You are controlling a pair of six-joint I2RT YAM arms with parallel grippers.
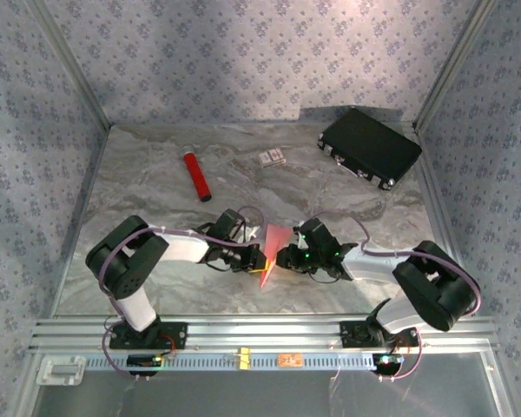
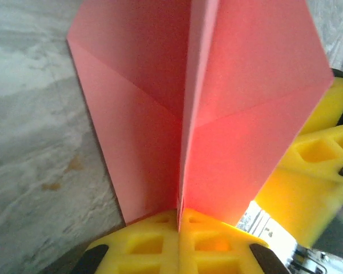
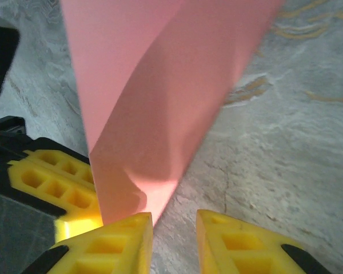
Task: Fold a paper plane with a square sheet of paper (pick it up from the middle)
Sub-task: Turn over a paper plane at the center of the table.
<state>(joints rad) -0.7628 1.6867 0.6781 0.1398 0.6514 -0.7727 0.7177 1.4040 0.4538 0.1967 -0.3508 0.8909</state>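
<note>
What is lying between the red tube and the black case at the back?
A small white-and-red printed card, flat on the table, apart from the red tube and the black case; the top external view shows it.

Matt, smooth, creased paper plane (image 2: pixel 246 114)
</note>
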